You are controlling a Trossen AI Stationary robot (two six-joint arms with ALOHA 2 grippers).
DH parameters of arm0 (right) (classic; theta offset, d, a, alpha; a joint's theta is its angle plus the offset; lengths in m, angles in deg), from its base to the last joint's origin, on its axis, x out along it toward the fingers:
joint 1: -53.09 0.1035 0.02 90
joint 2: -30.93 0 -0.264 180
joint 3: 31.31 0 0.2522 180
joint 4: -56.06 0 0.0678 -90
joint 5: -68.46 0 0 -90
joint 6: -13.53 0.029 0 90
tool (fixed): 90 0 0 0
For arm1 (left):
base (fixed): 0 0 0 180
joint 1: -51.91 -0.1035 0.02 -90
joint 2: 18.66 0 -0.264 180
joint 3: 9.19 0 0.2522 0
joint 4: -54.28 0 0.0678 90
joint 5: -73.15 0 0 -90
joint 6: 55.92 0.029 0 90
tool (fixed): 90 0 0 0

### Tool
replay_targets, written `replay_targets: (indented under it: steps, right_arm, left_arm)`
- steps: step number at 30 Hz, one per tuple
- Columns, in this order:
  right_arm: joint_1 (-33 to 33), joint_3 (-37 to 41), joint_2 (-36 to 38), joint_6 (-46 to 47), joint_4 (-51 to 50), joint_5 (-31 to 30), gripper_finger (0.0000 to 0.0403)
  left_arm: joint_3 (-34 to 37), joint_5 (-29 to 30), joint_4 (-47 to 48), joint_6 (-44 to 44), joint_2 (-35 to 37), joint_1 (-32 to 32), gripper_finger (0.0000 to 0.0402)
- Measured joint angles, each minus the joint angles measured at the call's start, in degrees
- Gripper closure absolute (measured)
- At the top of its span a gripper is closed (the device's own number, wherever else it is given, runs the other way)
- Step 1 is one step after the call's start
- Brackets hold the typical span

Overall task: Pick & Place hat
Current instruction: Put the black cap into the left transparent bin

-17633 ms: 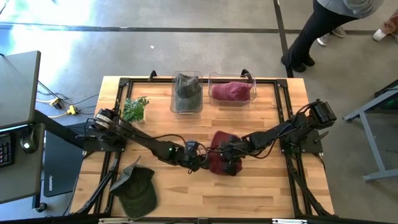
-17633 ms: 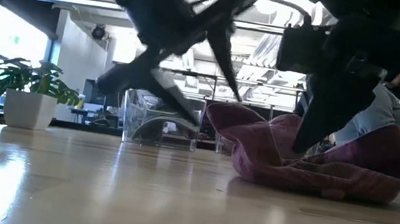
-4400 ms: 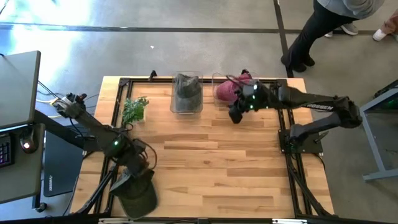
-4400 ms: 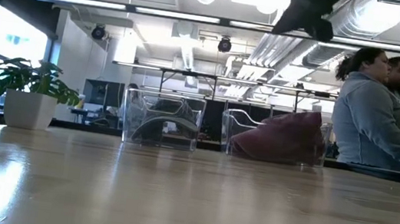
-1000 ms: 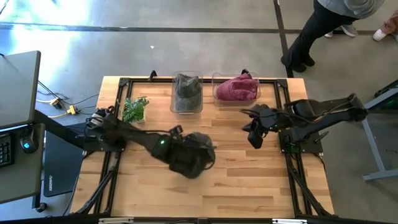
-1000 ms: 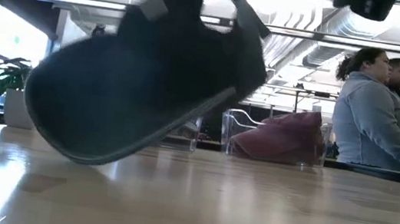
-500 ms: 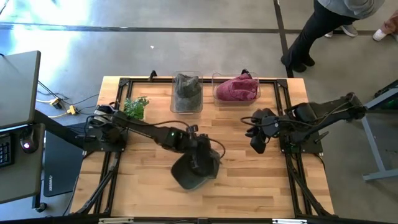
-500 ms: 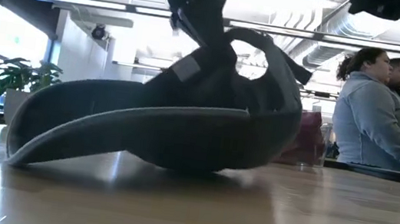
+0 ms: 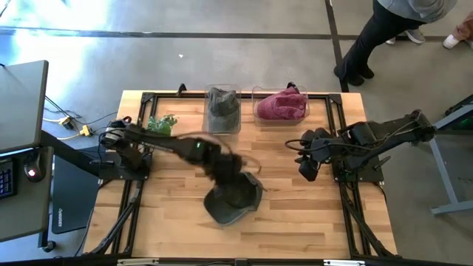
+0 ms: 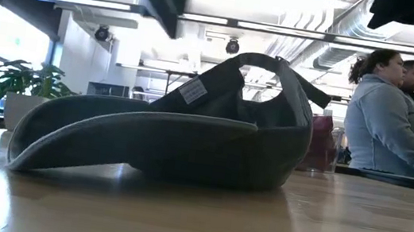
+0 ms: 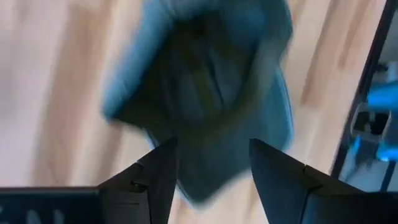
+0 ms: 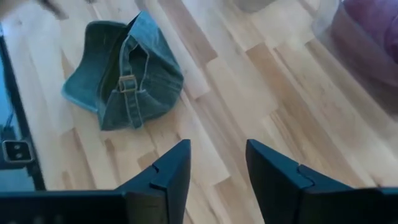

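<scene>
I am holding my left gripper point(image 9: 225, 168) just above the green cap point(image 9: 233, 199), fingers point(image 11: 158, 171) parted and released, nothing between them; the left wrist view is looking straight down into the cap's crown. The cap is lying upside down near the middle of the table point(image 9: 310, 222), brim pointing toward the near left, rear strap arching up at the right in the low view, and it is resting on the wood with no gripper touching it. My right gripper point(image 9: 309, 168) is hanging over the right part of the table, well apart from the cap, fingers point(image 12: 174, 168) spread and empty. Bare wood is showing on every side of the cap: a wide strip toward the near edge, open boards between the cap and my right gripper, and a clear band toward the far edge. Along that far edge two clear bins are standing side by side, the left bin point(image 9: 222, 125) holding a grey-green hat point(image 9: 222, 103), the right bin point(image 9: 263, 118) holding a maroon hat point(image 9: 282, 103). A small potted plant point(image 9: 160, 124) is sitting at the far left corner. Two people point(image 10: 387, 116) are standing beyond the table's far right side.
</scene>
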Motion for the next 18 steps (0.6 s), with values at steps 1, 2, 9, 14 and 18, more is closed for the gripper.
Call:
replay_targets:
  steps: [1, 2, 9, 14, 18]
  right_arm:
    - [0.0, 0.0, 0.0, -0.22, 0.04, -0.41, 0.0251]
    - [0.0, 0.0, 0.0, -0.42, 0.26, -0.86, 0.025]
    - [0.0, 0.0, 0.0, -3.06, 4.41, -2.9, 0.0249]
    - [0.0, 0.0, 0.0, -3.52, 6.98, -2.23, 0.0249]
    - [0.0, 0.0, 0.0, -3.02, 7.35, -0.74, 0.0249]
  left_arm:
    - [0.13, 0.79, 1.85, -2.3, 0.01, 1.82, 0.0213]
    - [0.93, 1.06, 4.07, -4.89, 0.03, 3.55, 0.0212]
    - [16.16, 0.42, -4.63, -25.97, 1.06, 12.51, 0.0212]
    - [24.13, 1.19, -16.78, -36.91, 1.11, 12.38, 0.0212]
    - [25.65, 2.74, -19.68, -37.73, 1.11, 12.39, 0.0212]
